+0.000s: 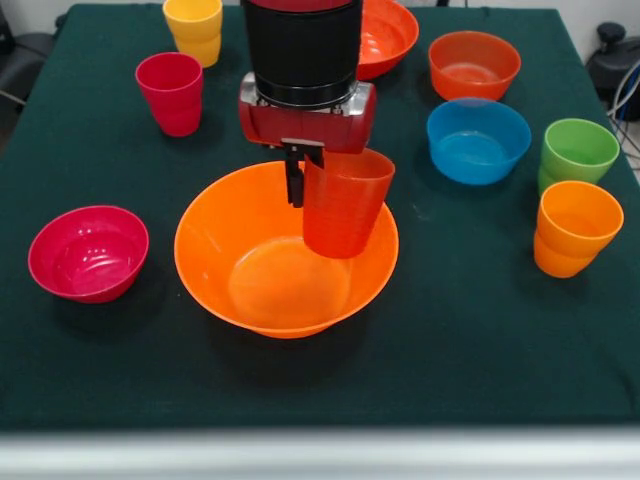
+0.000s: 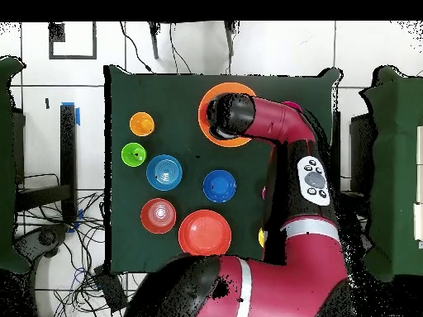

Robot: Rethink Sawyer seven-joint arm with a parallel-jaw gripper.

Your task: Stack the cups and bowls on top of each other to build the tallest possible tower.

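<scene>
My gripper (image 1: pixel 310 188) is shut on the rim of a red-orange cup (image 1: pixel 345 210). The cup hangs upright just over the large orange bowl (image 1: pixel 215 262), toward its right side. One black finger (image 1: pixel 293 182) shows outside the cup's left wall. Seen from overhead, the arm's wrist covers the gripper and most of that orange bowl (image 2: pixel 206 124). The other cups stand apart: yellow (image 1: pixel 193 28), crimson (image 1: pixel 170 92), green (image 1: pixel 577 152) and orange (image 1: pixel 575 227). No tower stands on the table.
A magenta bowl (image 1: pixel 88 252) sits at the left. A large red-orange bowl (image 1: pixel 390 35), an orange-red bowl (image 1: pixel 474 65) and a light blue bowl (image 1: pixel 478 140) lie at the right rear. A dark blue bowl (image 2: pixel 219 186) shows from overhead.
</scene>
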